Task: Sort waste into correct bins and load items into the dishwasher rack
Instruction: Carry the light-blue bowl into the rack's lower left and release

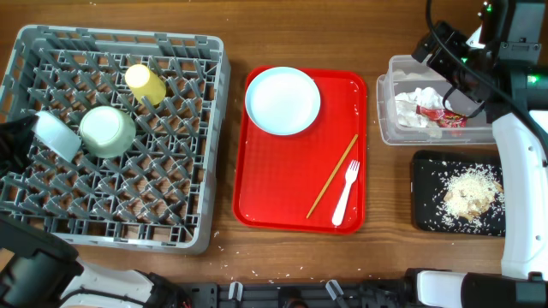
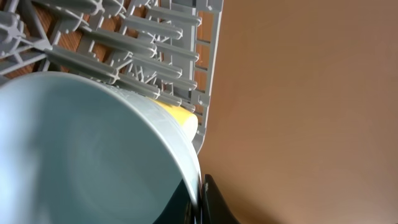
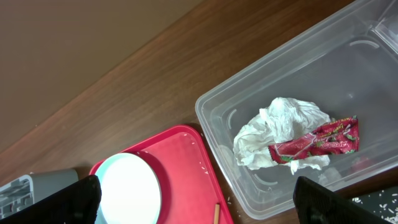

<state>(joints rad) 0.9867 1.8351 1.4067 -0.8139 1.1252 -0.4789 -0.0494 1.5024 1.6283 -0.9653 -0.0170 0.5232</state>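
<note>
**A:** Where does the bowl sit against the left pincer?

**B:** The left pincer (image 2: 198, 206) is clamped on the rim of the bowl (image 1: 56, 134), with dark fingers showing on both sides of the edge. The bowl stands tilted over the pegs at the left side of the rack (image 1: 216, 128), just beside another bowl (image 1: 107, 131).

**A:** And the other one?

**B:** The right pincer (image 3: 196, 196) is spread wide and holds nothing. It hangs above the clear tub (image 1: 387, 120) at the far right corner of the bench (image 1: 385, 248).

**A:** What is in each container?

**B:** Besides the held bowl, the rack holds the other bowl and a yellow cup (image 1: 145, 83) tipped between pegs nearer the far edge. The tub holds a tissue (image 3: 280, 127) with a red wrapper (image 3: 318, 143) lying against it. The black tray (image 1: 425, 175), at the near right corner, carries the rice clump (image 1: 471, 192) with loose grains around it. The red tray (image 1: 257, 188), mid-bench, has a plate (image 1: 282, 101) at its far left corner. A chopstick (image 1: 332, 176) and a fork (image 1: 346, 192) lie side by side towards its near right corner.

**A:** Materials?

**B:** The rack is grey plastic, a square lattice of upright pegs. The tub is see-through and smooth, with rounded corners. The tissue is white and crumpled, and the wrapper is glossy and printed. The rice is crumbly and beige-white. The chopstick is thin wood and the fork is white plastic. The plate and bowls are pale, smooth and round. The bench is brown wood grain.
</note>
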